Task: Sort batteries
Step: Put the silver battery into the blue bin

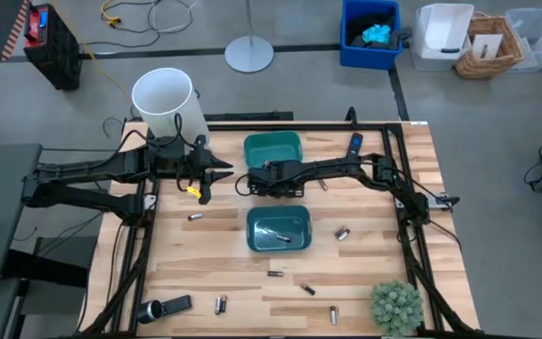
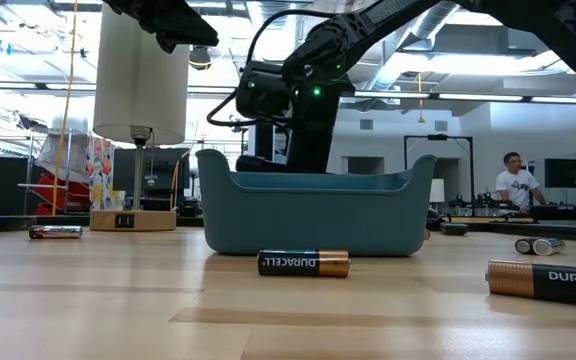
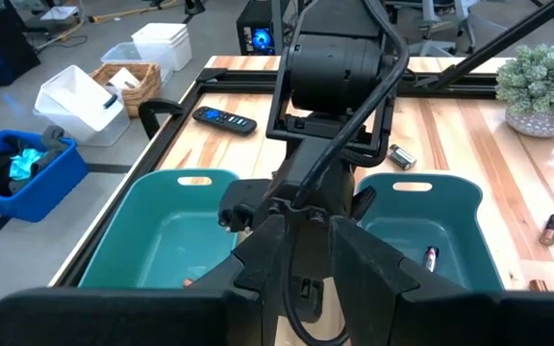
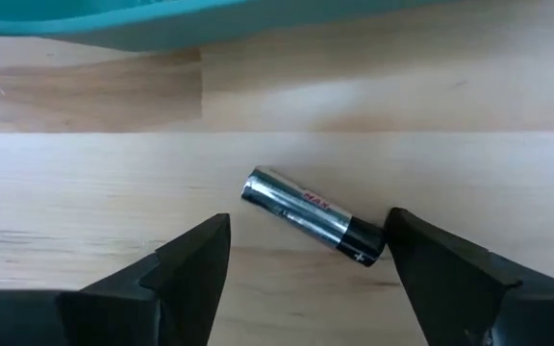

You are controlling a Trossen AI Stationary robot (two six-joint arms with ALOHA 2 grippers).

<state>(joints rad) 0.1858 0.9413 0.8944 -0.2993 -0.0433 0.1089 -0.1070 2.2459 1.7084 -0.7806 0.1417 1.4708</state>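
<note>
The wooden bench (image 1: pixel 365 273) carries two teal bins, the far bin (image 1: pixel 273 148) and the near bin (image 1: pixel 278 229), with loose batteries (image 1: pixel 273 273) scattered toward its front edge. The right gripper (image 4: pixel 306 252) is low over the strip between the bins, jaws apart, one on each side of a silver-and-black battery (image 4: pixel 313 216) lying flat on the wood, its long axis slanted across the gap rather than square to it. This arm is plainly nearer; the left gripper (image 1: pixel 201 181) waits just beside the bins, jaws nearly together. An open workshop lies beyond.
</note>
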